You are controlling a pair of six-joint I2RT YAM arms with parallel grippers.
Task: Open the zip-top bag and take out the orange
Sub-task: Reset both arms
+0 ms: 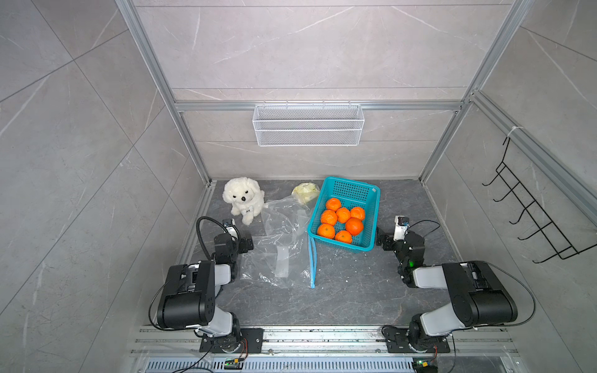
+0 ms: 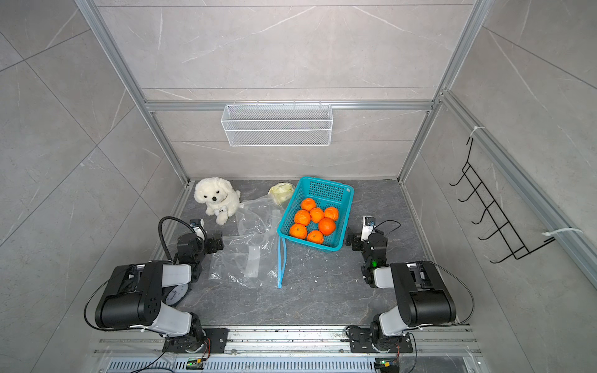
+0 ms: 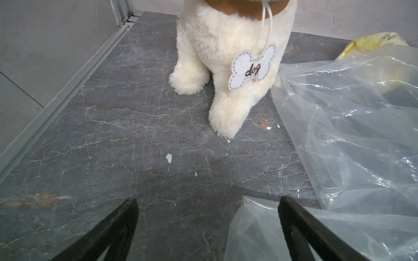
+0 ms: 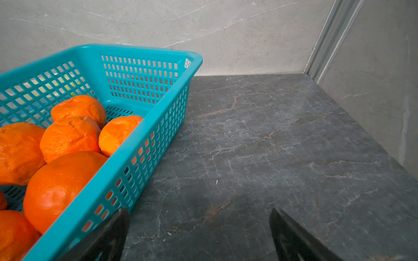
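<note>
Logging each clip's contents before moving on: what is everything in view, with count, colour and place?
oranges: seven, orange, in basket
basket: one, teal, table, back right of centre
bag: clear with blue zip, one or perhaps two, lying left of basket
plush dog: one, white, back left
leafy lump: one, yellow-green, behind bag, beside basket
wire tray: one, white, back wall
hook rack: one, black, right wall
left pincer: black, open, at bag's edge
right pincer: black, open, beside basket

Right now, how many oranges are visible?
7 oranges, all in the teal basket: four farther back, three nearer the front. None visible in the bag; some could be hidden.
</note>
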